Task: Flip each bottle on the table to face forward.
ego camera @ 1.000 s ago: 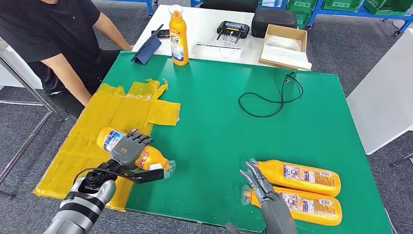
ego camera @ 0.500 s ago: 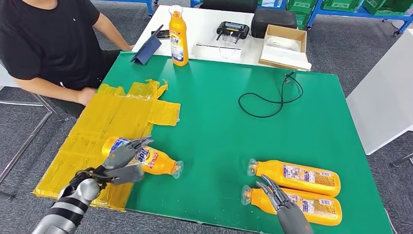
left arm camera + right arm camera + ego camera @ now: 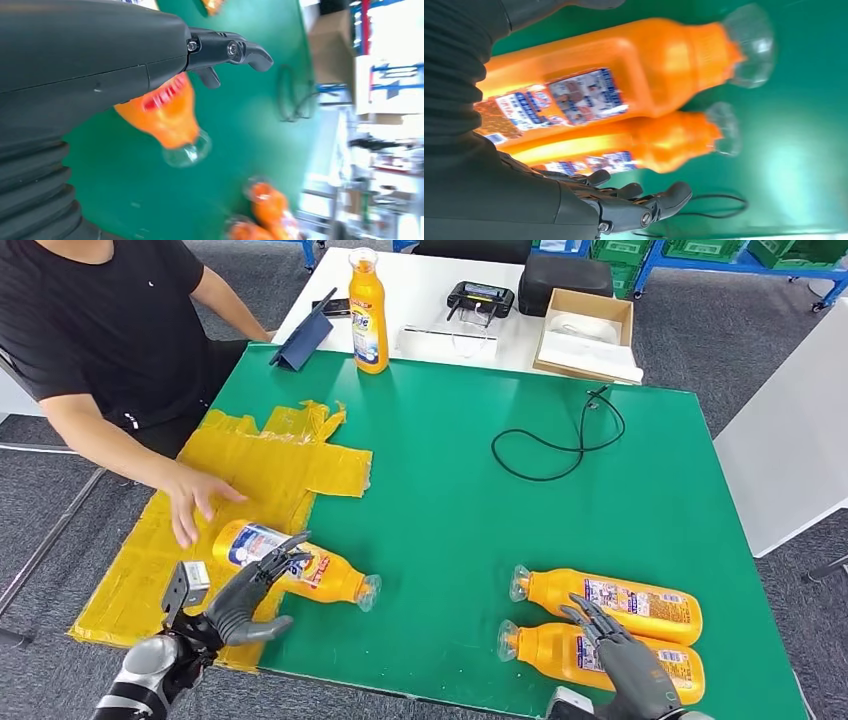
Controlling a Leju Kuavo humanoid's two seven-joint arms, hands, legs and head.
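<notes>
green table (image 3: pixel 450 480), bottle (image 3: pixel 295 565) beneath left hand (image 3: pixel 245 595) fingers (image 3: pixel 280 552), not gripped

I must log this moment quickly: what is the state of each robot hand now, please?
Left hand: open, holding nothing, by the bottle on the yellow tape.
Right hand: open, holding nothing, over the nearest bottle.

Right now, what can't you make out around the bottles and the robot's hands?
- Left bottle: left hand covers part of its label in the head view; contact unclear.
- Nearest right bottle: right hand hides its middle.
- Back-label text: too small.
- Left wrist view: background blurred.
</notes>
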